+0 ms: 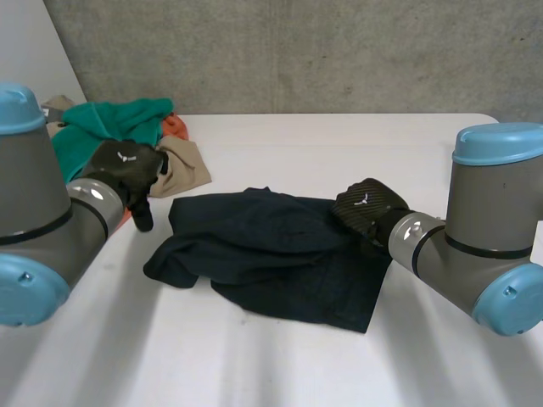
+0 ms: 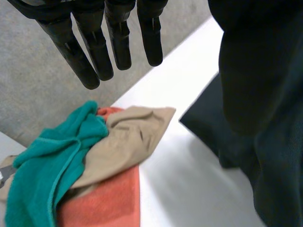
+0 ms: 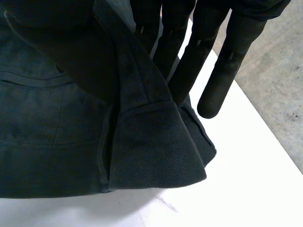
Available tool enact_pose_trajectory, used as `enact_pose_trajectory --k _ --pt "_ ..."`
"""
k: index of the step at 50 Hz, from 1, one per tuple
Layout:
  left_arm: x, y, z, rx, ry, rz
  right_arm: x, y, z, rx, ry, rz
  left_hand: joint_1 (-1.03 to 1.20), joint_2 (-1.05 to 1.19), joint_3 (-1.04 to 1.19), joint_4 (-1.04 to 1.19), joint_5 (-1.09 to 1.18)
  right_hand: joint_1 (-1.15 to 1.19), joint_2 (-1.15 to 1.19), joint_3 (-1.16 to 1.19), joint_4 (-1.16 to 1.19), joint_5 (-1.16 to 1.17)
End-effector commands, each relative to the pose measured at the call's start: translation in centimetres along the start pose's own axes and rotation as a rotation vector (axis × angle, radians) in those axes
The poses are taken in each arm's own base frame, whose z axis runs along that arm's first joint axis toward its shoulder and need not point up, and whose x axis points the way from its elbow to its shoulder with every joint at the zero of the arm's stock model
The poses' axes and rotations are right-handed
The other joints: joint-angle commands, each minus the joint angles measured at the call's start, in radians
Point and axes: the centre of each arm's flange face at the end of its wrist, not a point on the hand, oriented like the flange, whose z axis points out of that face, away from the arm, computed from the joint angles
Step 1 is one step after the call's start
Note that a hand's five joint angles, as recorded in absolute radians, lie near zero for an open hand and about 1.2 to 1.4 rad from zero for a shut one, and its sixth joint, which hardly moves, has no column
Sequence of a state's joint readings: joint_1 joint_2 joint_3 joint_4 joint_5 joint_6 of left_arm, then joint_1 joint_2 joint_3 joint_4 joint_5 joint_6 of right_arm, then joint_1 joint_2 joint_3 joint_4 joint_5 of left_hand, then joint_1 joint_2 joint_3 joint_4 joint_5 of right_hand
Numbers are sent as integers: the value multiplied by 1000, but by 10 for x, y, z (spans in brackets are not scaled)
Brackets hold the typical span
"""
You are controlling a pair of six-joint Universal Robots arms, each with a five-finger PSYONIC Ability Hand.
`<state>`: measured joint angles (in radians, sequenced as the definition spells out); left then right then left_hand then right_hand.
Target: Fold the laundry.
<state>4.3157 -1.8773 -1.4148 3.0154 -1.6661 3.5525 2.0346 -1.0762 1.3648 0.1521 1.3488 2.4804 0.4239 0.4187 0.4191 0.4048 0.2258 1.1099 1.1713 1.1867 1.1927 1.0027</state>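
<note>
The dark garment (image 1: 271, 254) is seen crumpled mid-surface (image 1: 356, 144). Its right edge is pinched by the right hand (image 1: 366, 206), caught between straight fingers (image 3: 215, 71) and thumb. The left hand (image 1: 127, 168) is held between garment and pile of laundry (image 1: 110, 127), fingers (image 2: 118, 42) straight, nothing gripped.

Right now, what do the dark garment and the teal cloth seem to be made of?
The dark garment looks like sturdy woven twill, perhaps cotton, matte: fine diagonal ribs and stitched seams show. The teal cloth looks like soft terry or fleece: fuzzy surface, thick rounded edge.
</note>
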Motion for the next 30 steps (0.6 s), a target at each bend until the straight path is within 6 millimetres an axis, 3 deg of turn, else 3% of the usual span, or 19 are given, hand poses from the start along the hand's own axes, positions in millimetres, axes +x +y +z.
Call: enact_pose_trajectory --k 1,9,12,16,17,18,20,24,25,26,27,29,30 --pt "10 17 31 -87 104 -67 -1 -2 -2 6 -3 -5 7 12 11 26 30 286 225 210 204 219" --pt "32 50 58 -234 205 -77 6 -3 0 11 17 -3 107 112 111 126 130 286 225 210 204 219" --pt "38 51 64 -220 239 -86 10 -5 4 19 29 -6 297 302 302 316 320 286 225 210 204 219" --pt "44 42 66 -184 274 -102 15 -7 12 41 49 -12 728 733 733 747 751 286 225 210 204 219" --pt "44 35 67 -156 274 -104 18 -9 17 57 63 -17 970 975 975 989 993 286 225 210 204 219" --pt "42 31 68 -139 268 -101 19 -10 20 66 70 -19 972 977 977 991 996 286 225 210 204 219" --pt "37 17 72 -79 240 -100 26 -15 27 100 100 -26 972 978 977 992 996 286 225 210 204 219" --pt "10 -35 90 179 88 -106 55 -44 47 255 250 -56 972 978 977 992 996 286 225 210 204 219" --pt "-2 -62 92 304 26 -117 72 -63 52 341 337 -66 972 978 977 992 996 286 225 210 204 219" --pt "-8 -75 92 370 -5 -121 80 -74 53 390 385 -70 972 978 977 992 996 286 225 210 204 219" --pt "-20 -103 89 506 -62 -129 99 -98 51 501 486 -70 972 978 977 992 996 286 225 210 204 219" --pt "-34 -131 83 650 -122 -139 117 -122 44 612 578 -64 972 978 977 992 996 286 225 210 204 219" --pt "-46 -156 74 778 -180 -155 133 -144 34 727 663 -56 972 978 977 992 996 286 225 210 204 219"
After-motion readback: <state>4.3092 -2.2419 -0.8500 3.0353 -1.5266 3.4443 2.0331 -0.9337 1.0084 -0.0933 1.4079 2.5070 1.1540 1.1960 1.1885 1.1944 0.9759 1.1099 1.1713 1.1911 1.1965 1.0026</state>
